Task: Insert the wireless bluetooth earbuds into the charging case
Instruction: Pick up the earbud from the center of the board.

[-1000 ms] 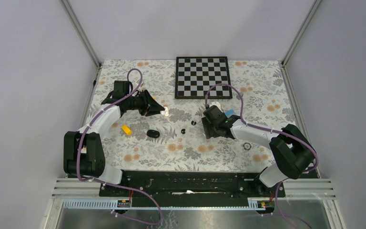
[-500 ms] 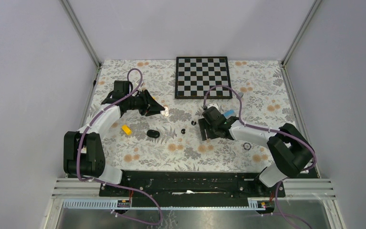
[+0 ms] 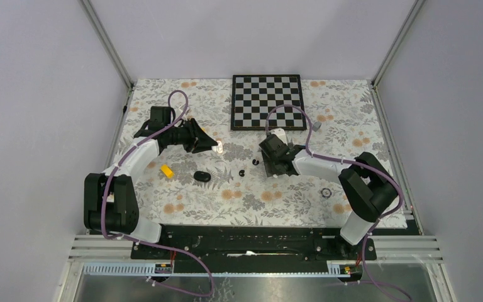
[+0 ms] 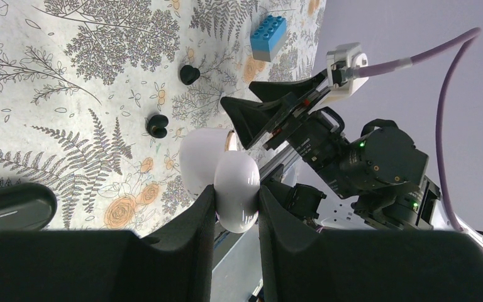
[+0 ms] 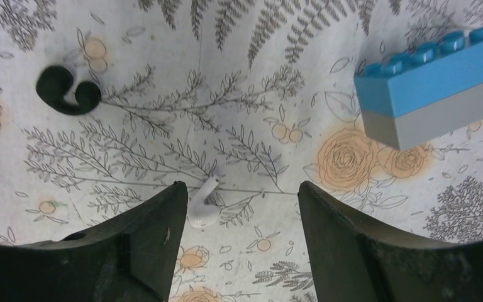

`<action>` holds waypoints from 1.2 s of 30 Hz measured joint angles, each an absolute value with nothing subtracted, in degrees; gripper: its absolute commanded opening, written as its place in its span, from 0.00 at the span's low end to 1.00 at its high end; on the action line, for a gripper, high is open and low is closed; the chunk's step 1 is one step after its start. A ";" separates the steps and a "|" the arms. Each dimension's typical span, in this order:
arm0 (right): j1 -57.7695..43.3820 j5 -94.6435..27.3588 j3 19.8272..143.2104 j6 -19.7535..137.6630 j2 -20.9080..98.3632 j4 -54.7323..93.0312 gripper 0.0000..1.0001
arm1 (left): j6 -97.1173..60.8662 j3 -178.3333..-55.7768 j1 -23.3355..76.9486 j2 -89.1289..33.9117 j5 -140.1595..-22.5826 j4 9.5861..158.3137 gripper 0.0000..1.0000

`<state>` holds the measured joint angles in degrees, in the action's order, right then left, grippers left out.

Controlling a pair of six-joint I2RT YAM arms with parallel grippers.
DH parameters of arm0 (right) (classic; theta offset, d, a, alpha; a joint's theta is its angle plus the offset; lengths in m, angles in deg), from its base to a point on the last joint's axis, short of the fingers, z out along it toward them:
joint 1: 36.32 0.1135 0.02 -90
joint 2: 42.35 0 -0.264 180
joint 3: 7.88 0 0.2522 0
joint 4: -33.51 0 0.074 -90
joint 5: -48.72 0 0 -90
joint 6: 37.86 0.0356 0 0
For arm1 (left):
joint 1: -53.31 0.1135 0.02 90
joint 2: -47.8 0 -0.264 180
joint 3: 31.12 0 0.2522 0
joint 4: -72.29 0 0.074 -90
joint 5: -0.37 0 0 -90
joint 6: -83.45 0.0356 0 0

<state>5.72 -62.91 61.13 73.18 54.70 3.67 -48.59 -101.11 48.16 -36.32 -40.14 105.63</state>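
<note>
My left gripper (image 4: 237, 192) is shut on the white charging case (image 4: 238, 179), held up off the table with its lid (image 4: 198, 157) swung open. The same gripper (image 3: 216, 147) shows in the top view at the left. A white earbud (image 5: 202, 205) lies on the floral cloth between the fingers of my open right gripper (image 5: 240, 192), close to the left finger (image 5: 157, 226) and apart from it. A black earbud (image 5: 68, 94) lies farther off to its left. Two black earbuds (image 3: 242, 172) (image 3: 255, 162) lie just left of the right gripper (image 3: 269, 166).
A blue and grey brick (image 5: 434, 88) lies right of the right gripper. A black oval case (image 3: 202, 177) and a yellow brick (image 3: 166, 170) lie near the left arm. A chessboard (image 3: 267, 100) sits at the back. A small dark ring (image 3: 326, 192) lies at the front right.
The right arm has moved slightly towards the back, and the blue brick is now covered by it in the top view. The left arm and the case have stayed put.
</note>
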 measured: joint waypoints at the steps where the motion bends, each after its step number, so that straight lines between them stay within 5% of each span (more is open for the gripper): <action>1: 5.70 -63.13 61.43 73.16 54.86 3.67 0.71 | -48.59 -101.11 48.16 -36.32 -40.12 105.63 0.00; 8: 5.28 -61.97 63.18 72.92 54.20 3.69 0.61 | -48.54 -101.11 48.16 -36.30 -39.94 105.65 0.00; 15: 5.26 -57.47 61.06 74.49 51.60 5.11 0.38 | -48.57 -101.11 48.16 -36.30 -39.92 105.63 0.00; 28: 5.24 -51.55 55.23 78.01 50.77 7.80 0.36 | -48.54 -100.61 48.16 -36.30 -39.90 105.45 0.00; 36: 5.24 -48.46 55.40 78.77 51.21 10.58 0.43 | -48.54 -100.61 48.16 -36.30 -39.92 105.43 0.00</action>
<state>5.24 -48.46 55.40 78.77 51.21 10.58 -48.54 -100.61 48.16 -36.30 -39.92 105.43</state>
